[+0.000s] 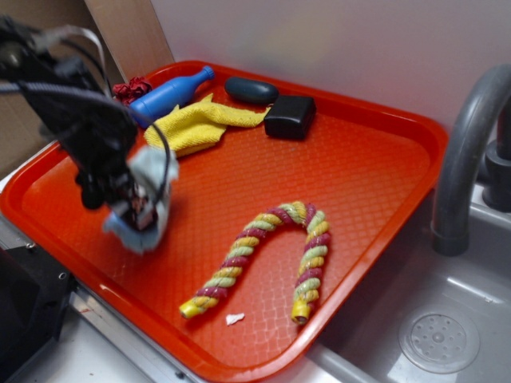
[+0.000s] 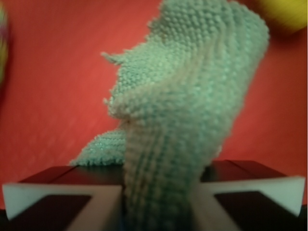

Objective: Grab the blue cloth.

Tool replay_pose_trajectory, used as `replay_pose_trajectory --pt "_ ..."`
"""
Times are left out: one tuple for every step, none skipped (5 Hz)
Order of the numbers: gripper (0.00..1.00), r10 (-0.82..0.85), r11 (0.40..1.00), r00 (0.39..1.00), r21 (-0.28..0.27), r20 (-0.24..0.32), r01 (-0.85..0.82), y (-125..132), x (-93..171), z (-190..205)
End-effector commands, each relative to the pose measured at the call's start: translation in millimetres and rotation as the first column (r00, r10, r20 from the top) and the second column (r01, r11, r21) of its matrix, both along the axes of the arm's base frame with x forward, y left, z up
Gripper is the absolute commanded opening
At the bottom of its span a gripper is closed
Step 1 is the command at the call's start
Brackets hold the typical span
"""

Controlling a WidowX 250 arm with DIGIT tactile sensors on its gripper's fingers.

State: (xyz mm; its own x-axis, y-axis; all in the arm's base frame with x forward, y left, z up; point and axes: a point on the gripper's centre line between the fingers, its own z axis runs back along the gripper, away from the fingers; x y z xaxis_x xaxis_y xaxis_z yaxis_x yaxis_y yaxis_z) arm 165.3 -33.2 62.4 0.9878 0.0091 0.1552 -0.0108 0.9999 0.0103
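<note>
The blue cloth (image 1: 148, 199), a pale, nubbly terry rag bunched into soft folds, is hanging pinched between the closed-in fingers of the gripper (image 1: 137, 206) over the left part of the red tray (image 1: 351, 159). One yellow cloth (image 1: 196, 124), one blue bottle (image 1: 169, 94), two dark blocks (image 1: 289, 116) and one striped twisted rope (image 1: 267, 255) are lying on the waffle-textured plastic. The wrist view is showing the looped pile and the cloth squeezed between the pads (image 2: 96, 209), while the exterior view alone is showing the grey sink (image 1: 447, 327) alongside.
</note>
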Motion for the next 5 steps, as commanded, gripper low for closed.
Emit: replay_pose_trajectory --pt "0.00 0.176 0.980 0.984 0.103 -0.025 -0.172 75 4 109" --pt "0.00 0.130 0.987 0.991 0.093 -0.016 -0.128 67 6 159" --pt "0.00 0.095 0.986 0.995 0.140 -0.020 -0.091 40 14 194" --pt "0.00 0.070 0.983 0.996 0.172 -0.060 -0.059 26 19 173" --pt "0.00 0.056 0.984 0.997 0.172 -0.062 -0.045 23 19 169"
